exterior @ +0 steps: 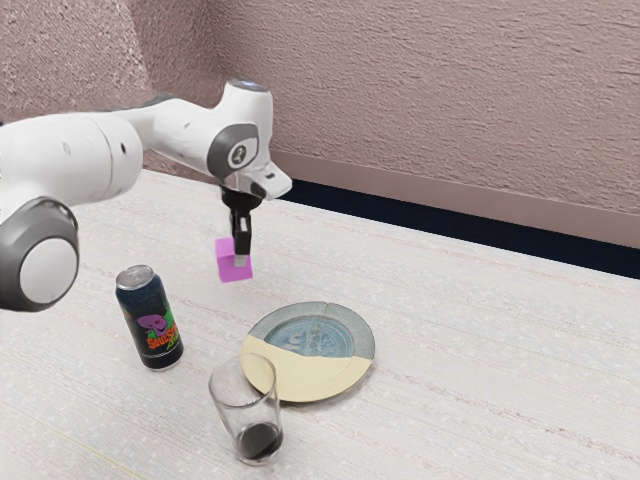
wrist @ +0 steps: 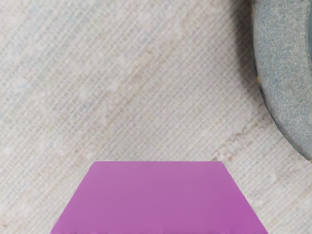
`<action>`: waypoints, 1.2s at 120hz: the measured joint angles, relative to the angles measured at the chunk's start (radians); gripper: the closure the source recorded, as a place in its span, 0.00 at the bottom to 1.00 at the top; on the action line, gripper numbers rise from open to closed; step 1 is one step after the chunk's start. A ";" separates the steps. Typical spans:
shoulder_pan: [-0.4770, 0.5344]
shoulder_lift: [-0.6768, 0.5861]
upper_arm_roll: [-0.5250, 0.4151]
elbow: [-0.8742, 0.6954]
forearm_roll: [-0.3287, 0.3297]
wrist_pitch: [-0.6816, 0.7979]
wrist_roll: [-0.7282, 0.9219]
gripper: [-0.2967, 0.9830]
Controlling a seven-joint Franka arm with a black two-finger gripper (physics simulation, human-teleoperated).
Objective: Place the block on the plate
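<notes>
1. Wall [exterior: 430, 110]: we record one rough, pinkish-brown background, with a smoother band and a dark strip [exterior: 450, 215] along its foot.
2. Worktop [exterior: 480, 350]: whitish, faintly streaked; in the wrist view we note a fine woven-looking grain.
3. Arm [exterior: 70, 160]: white with grey joint caps, entering from the exterior view's left, its hand bent downward.
4. Plate [exterior: 358, 335]: round, lying flat on the worktop; blue-grey over one part, pale yellow over the other, the border between them running across it. In the wrist view we see a length of its grey rim, with shadow alongside.
5. Can [exterior: 150, 325]: dark, upright, with colourful lettering and a purple figure; we list it toward the exterior view's left of the plate.
6. Glass [exterior: 228, 395]: clear, upright, dark at its base; in the exterior view it overlaps the plate's nearer edge, and we cannot tell whether the two touch.
7. Gripper [exterior: 239, 262]: black, pointing down, its fingers closed on the block, one lying across the side we see.
8. Block [exterior: 226, 271]: plain, pinkish purple; we enter it as held between the fingers, off the plate and near it. In the wrist view one broad face shows at the lower edge.
</notes>
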 joint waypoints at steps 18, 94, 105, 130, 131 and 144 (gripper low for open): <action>-0.069 -0.018 0.000 -0.044 0.000 -0.008 -0.067 0.46; -0.290 -0.071 0.002 -0.205 -0.049 0.038 -0.327 0.46; -0.307 -0.073 0.001 -0.220 -0.060 0.054 -0.355 0.46; -0.314 -0.079 0.000 -0.248 -0.070 0.072 -0.409 0.44; -0.314 -0.079 0.000 -0.248 -0.070 0.073 -0.410 0.43; -0.315 -0.081 -0.001 -0.242 -0.065 0.076 -0.429 0.35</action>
